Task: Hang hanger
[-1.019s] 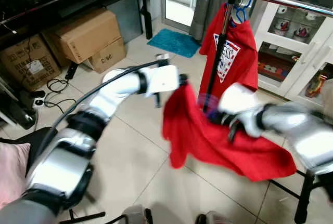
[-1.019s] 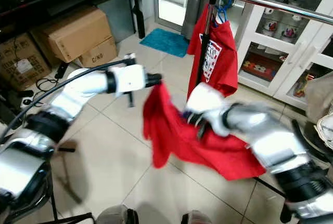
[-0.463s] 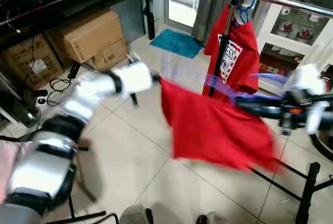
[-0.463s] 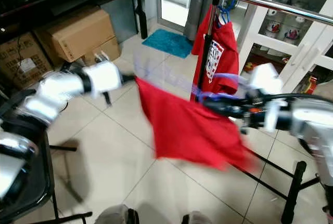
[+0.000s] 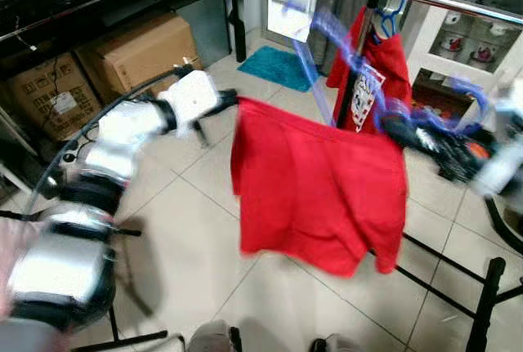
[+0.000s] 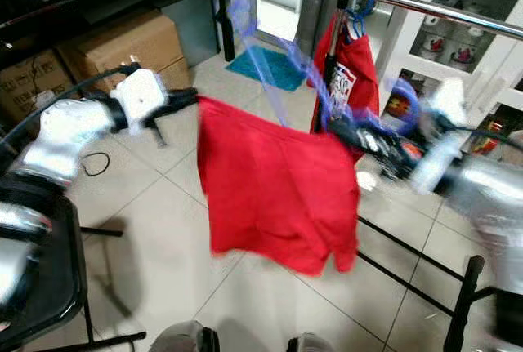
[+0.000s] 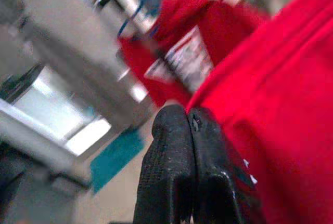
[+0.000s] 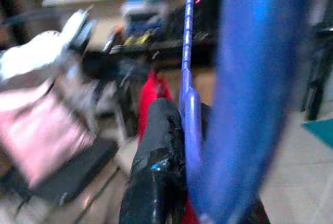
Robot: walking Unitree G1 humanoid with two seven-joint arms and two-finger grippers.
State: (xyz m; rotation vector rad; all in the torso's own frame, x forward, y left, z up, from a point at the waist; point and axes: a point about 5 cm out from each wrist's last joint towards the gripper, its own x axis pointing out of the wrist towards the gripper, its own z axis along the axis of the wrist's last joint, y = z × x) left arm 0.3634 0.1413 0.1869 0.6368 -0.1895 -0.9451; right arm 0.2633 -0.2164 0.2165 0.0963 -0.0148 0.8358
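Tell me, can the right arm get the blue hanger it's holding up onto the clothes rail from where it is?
Probably yes. The right tool grips the blue hanger just below the clothes rail, and bare rail shows beside the hung red shirt. The red shirt stretched to the left tool may hinder lifting.

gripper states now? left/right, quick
Left gripper: shut on the red shirt, holding one top corner.
Right gripper: shut on the blue hanger, at the shirt's other corner.
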